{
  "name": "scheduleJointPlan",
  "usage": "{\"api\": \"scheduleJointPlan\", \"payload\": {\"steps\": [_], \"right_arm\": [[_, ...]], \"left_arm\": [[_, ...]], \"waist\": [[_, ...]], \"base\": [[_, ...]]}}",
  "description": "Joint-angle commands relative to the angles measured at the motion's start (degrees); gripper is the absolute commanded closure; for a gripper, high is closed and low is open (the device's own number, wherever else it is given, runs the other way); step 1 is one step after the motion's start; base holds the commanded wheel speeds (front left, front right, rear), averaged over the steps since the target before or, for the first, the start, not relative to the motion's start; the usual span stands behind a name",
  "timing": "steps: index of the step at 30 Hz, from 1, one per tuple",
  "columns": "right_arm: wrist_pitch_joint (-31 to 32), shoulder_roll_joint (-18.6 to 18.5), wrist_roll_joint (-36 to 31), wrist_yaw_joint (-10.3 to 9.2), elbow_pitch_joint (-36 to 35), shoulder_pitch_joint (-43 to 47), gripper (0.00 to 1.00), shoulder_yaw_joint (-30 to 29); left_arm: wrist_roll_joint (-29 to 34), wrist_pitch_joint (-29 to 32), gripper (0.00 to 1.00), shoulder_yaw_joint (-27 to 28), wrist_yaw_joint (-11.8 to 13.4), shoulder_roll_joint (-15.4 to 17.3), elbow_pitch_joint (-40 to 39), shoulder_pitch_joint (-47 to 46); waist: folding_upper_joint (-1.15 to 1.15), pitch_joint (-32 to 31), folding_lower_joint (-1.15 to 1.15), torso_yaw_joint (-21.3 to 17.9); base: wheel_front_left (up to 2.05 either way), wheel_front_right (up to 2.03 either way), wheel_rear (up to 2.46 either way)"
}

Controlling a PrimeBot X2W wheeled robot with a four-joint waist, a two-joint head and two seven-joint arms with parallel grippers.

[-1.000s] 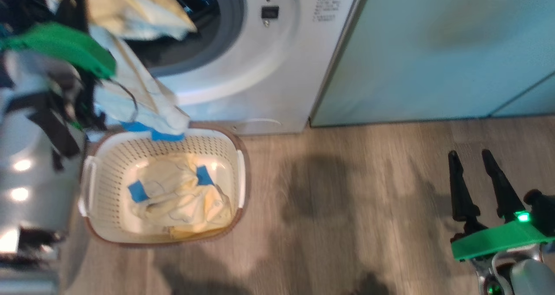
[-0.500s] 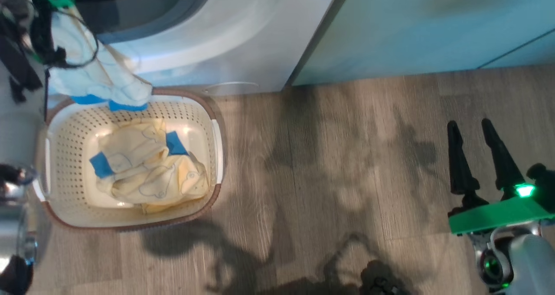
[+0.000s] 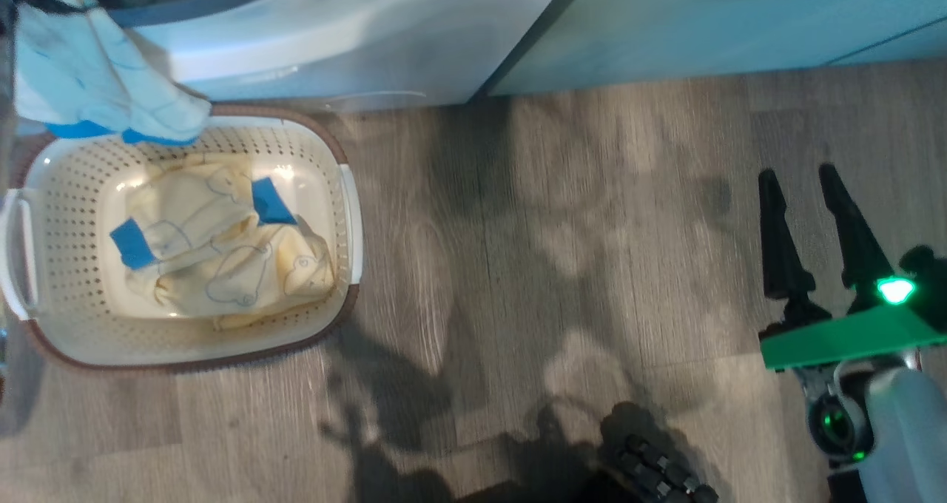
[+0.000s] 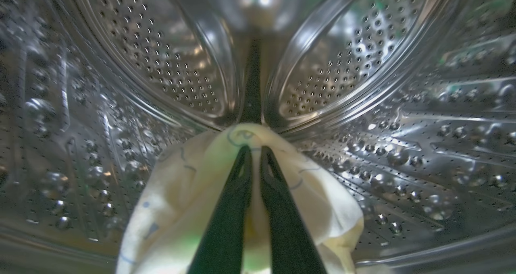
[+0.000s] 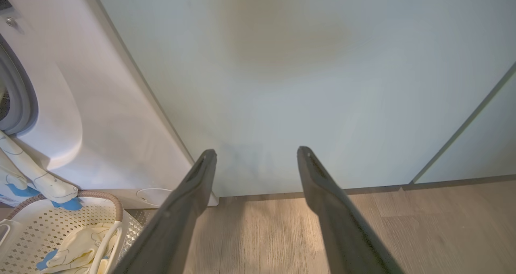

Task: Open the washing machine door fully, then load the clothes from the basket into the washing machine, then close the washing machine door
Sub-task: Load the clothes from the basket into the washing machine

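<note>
In the left wrist view my left gripper [image 4: 254, 149] is shut on a pale yellow garment [image 4: 322, 201] of the clothes, deep inside the shiny steel drum [image 4: 403, 104] of the washing machine [image 3: 355, 29]. A length of pale cloth [image 3: 96, 89] with blue trim hangs from the machine's opening down to the far rim of the basket [image 3: 348, 192]. More clothes [image 3: 222, 259] lie crumpled in the cream basket. My right gripper [image 3: 803, 181] stands open over the floor, far right of the basket, holding nothing. The washing machine door is out of view.
Pale green cabinet panels [image 3: 740, 22] stand right of the machine, directly ahead of my right gripper [image 5: 256, 152]. Wood-look floor [image 3: 555, 251] stretches between the basket and my right arm. The basket [image 5: 48, 225] sits against the machine's white front [image 5: 100, 117].
The head camera has tipped downward, so the machine's opening and my left arm have slid out of the picture's top left. The hanging cloth still drapes onto the basket's rim. The right gripper stays open.
</note>
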Motion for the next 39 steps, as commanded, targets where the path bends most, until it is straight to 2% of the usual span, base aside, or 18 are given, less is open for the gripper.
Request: {"api": "scheduleJointPlan", "payload": {"steps": [1,7,14,26,31,39], "right_arm": [[-0.55,-0.12,0.51,0.22,-1.68,-1.21,0.00,0.94],[-0.55,0.21,0.72,0.22,-1.63,-2.72,0.00,1.96],[-0.55,0.35,1.12,0.22,-1.58,-4.14,0.00,2.89],[-0.55,0.40,2.96,0.22,-1.60,-4.92,0.00,3.97],[-0.55,0.40,3.27,0.22,-1.59,-5.04,0.00,3.99],[-0.55,0.41,3.09,0.22,-1.42,-5.36,0.00,3.62]], "left_arm": [[0.15,0.83,1.00,-0.26,-0.55,2.74,-0.77,-3.56],[0.12,1.92,1.00,-3.00,-1.36,2.84,1.28,-8.26],[-2.84,0.78,1.00,-5.87,-1.49,4.14,0.76,-12.83],[-9.81,-4.72,1.00,-11.42,-1.51,6.99,-6.19,-15.23],[-11.13,-4.83,1.00,-9.78,-1.51,8.66,-9.73,-14.93],[-11.48,-4.85,1.00,-8.22,-1.46,8.67,-6.74,-11.06]], "waist": [[0.00,1.40,-0.01,-0.43],[0.00,3.85,-0.01,-1.22],[0.00,6.50,-0.01,-2.96],[0.00,8.39,-0.01,-4.32],[0.00,8.74,-0.01,-4.48],[0.00,8.81,-0.01,-3.90]], "base": [[0.00,0.00,0.00],[0.00,0.00,0.00],[0.00,0.00,0.00],[0.00,0.00,0.00],[0.00,0.00,0.00],[0.00,0.00,0.00]]}}
